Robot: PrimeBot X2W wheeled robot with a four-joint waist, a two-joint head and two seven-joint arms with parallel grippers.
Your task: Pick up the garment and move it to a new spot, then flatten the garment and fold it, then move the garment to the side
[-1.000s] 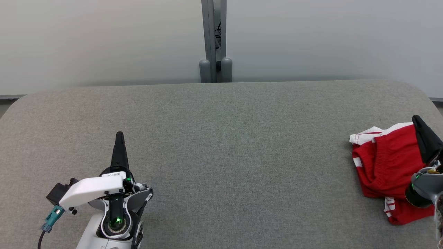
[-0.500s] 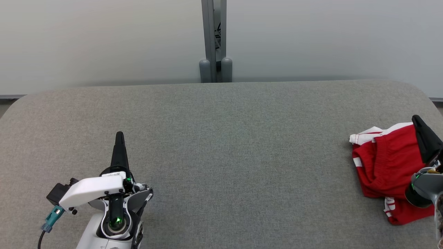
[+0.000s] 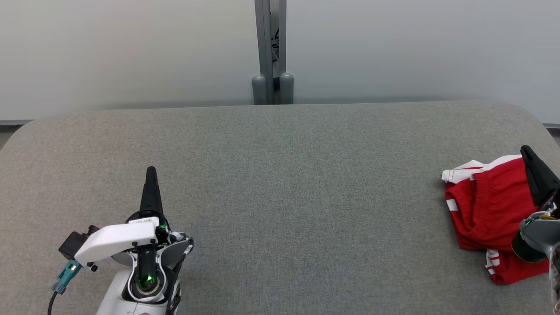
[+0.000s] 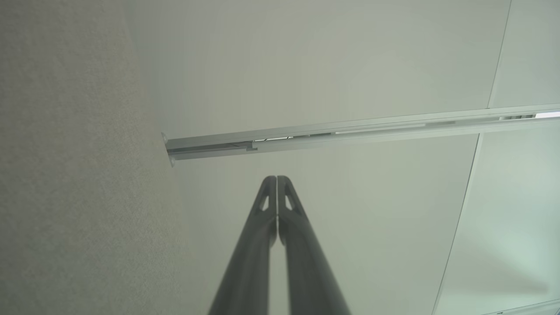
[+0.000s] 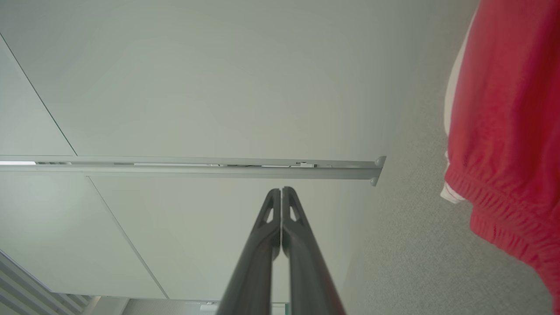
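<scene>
Black and pinched tip to tip, the left gripper (image 3: 151, 171) at lower left holds nothing; the right gripper (image 3: 526, 152), at the right edge, is likewise closed and empty, overlapping the garment (image 3: 483, 205) in the head view; red with white trim, gathered waistband showing, it lies bunched on the grey table (image 3: 284, 175) at mid right; so the first pick-up seems still to come; next, the right jaws must part and descend onto a fold.

Table (image 3: 280, 197) broadly open; garment (image 3: 490, 205) seemingly crowds right edge.
</scene>
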